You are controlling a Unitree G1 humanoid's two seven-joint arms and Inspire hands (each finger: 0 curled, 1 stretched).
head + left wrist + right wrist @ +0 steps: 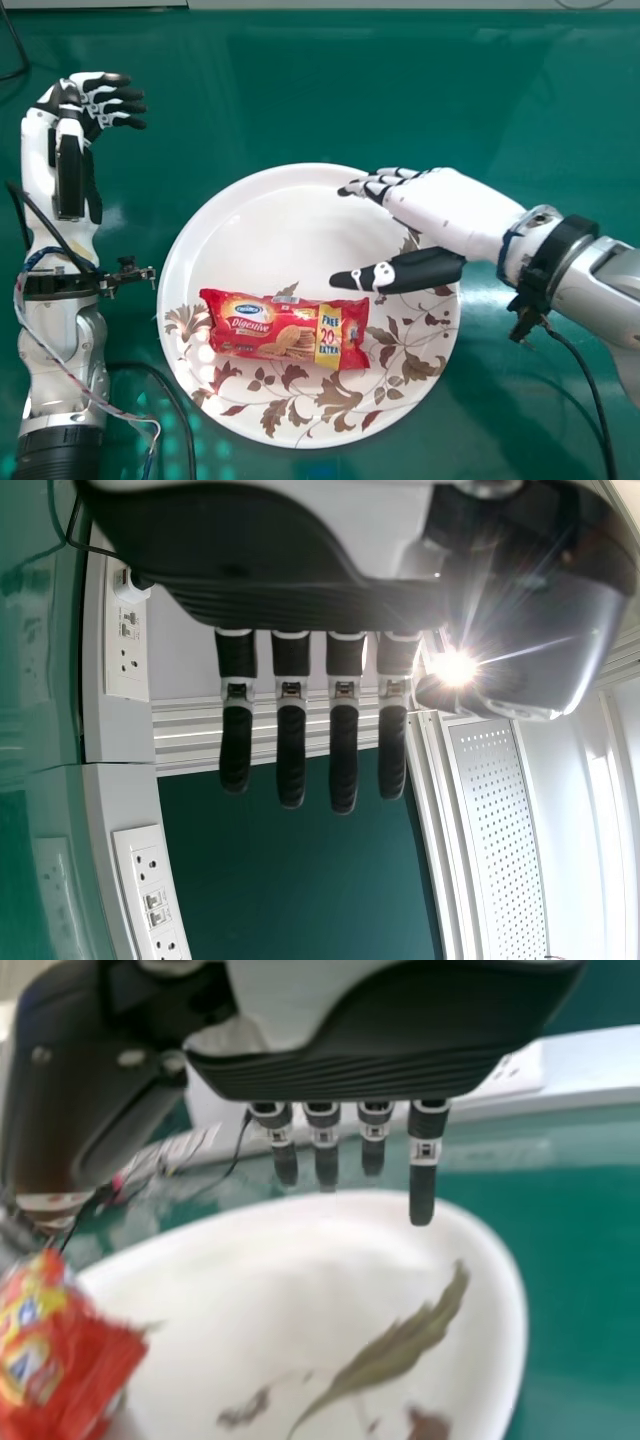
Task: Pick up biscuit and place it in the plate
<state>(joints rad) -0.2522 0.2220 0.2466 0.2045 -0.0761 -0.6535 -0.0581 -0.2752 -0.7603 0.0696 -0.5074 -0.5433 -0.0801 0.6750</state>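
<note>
- On the near side of the round white plate with brown leaf patterns, the shiny red biscuit packet with a yellow band lies flat, so the placing looks done, or nearly so.
- Its long axis runs left to right, tipped slightly so the right end sits a little nearer the robot.
- Over the plate's right side, the white-and-black right hand is released and grasps nothing, its black thumb close to the packet's far right corner in the head view.
- From that hand, the packet lies to the left and towards the robot. Any regrasp would need the hand to come that way and close across the packet's short width; otherwise, backing off to the right seems the natural move.
- The right hand is clearly the nearer one; the white-and-black left hand idles with relaxed fingers over the left of the smooth green worktop.
- Glossy, crinkled film wraps the packet and could slip or crumple under a hard pinch; the plate looks smooth and rigid, with a raised rim.
</note>
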